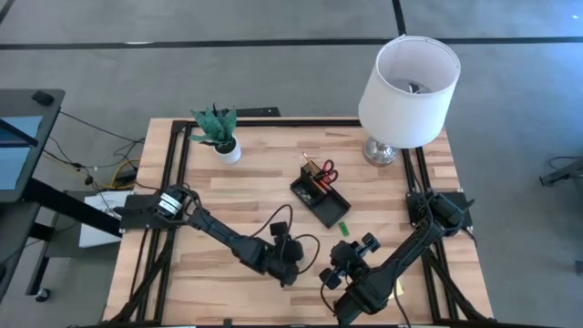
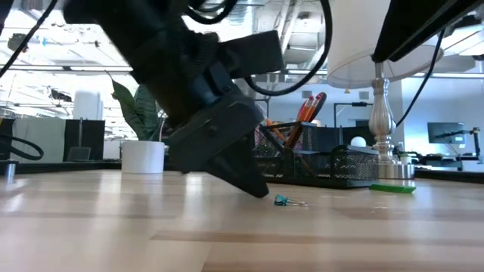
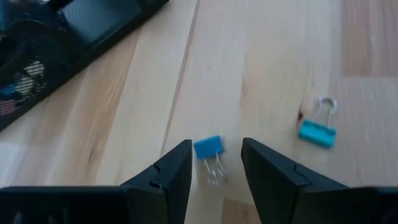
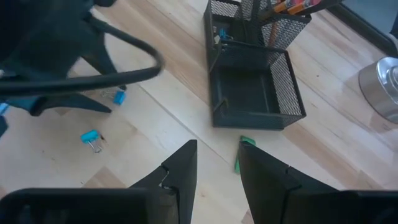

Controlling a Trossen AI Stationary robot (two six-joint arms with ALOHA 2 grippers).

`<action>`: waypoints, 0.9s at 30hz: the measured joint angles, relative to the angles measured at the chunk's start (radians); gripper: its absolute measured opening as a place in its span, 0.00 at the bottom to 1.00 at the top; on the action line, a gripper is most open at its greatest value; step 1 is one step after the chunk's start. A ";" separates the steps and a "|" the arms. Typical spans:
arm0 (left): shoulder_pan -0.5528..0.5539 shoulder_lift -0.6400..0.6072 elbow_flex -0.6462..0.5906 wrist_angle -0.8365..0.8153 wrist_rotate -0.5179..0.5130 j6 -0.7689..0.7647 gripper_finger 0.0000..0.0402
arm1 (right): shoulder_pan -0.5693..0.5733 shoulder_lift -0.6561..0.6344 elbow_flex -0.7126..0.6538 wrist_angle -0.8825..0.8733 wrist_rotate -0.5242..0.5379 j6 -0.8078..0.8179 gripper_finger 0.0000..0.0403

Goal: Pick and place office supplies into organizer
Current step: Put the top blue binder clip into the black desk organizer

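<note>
- Near the front edge of the table (image 1: 228, 191), about midway along it, the left gripper (image 3: 215, 169) is lowered to the wood with its fingers parted around a small blue binder clip (image 3: 208, 148); the clip lies between the tips, its wire handles pointing back toward the wrist, and neither finger is closed on it.
- Just beside that clip, apart from it, a second blue clip (image 3: 317, 132) lies on the bare wood with its wire loop raised.
- Toward the front right corner, the right gripper (image 4: 216, 163) hangs above the table, fingers a narrow way apart and holding nothing.
- Close ahead of it lies the small green block (image 4: 244, 152), just off the organizer's nearest wall.
- At the middle of the table sits the black mesh organizer (image 1: 320, 193); its near compartment looks empty, while the far one holds the red-handled scissors (image 1: 329, 169) and orange pencils (image 2: 305, 110), standing upright.
</note>
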 joint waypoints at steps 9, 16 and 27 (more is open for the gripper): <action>0.052 0.002 -0.021 0.025 0.099 -0.053 0.35 | 0.000 0.000 0.000 0.000 0.000 -0.001 0.28; 0.053 0.003 -0.020 -0.040 0.122 -0.193 0.35 | 0.000 0.000 0.000 0.000 -0.001 -0.001 0.28; 0.053 0.003 -0.022 -0.039 0.144 -0.221 0.25 | 0.000 0.000 0.000 0.001 -0.022 0.000 0.28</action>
